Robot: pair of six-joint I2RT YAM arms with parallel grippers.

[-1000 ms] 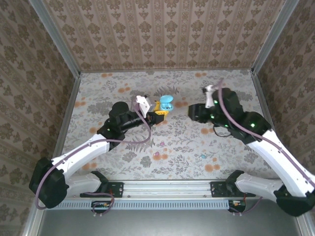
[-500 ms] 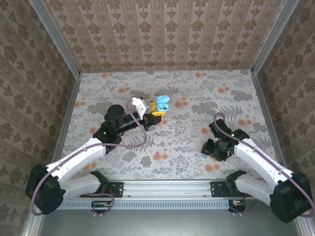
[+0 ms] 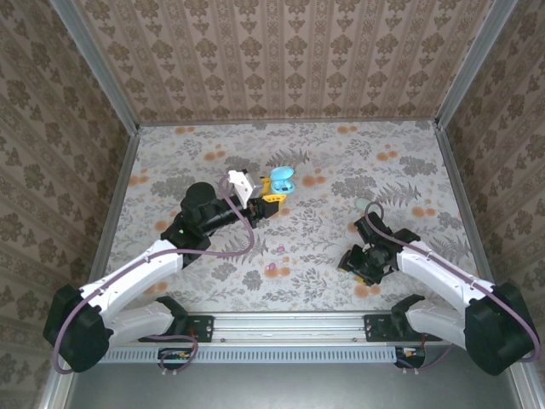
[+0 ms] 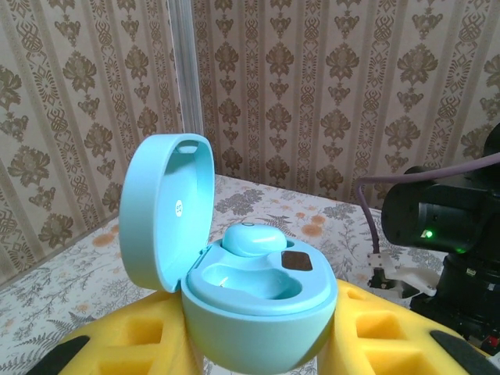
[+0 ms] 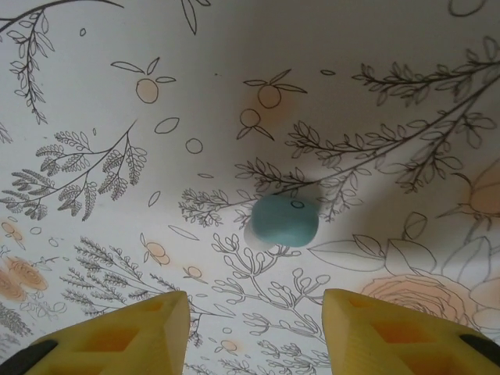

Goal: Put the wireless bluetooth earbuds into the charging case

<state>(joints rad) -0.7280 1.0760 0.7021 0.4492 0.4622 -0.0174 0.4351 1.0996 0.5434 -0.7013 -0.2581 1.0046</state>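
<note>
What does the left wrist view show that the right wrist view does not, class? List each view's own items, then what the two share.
Left wrist view: the open cyan charging case clamped in the left gripper, with a seated earbud in one well, the other well empty, and the right arm beyond.
Right wrist view: a loose cyan earbud lying on the cloth, ahead of the open right gripper.
Both: yellow fingers at the bottom edge, and the floral cloth.

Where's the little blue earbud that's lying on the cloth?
In the right wrist view, the blue earbud lies on the flowered cloth, just ahead of the right gripper, untouched.
</note>
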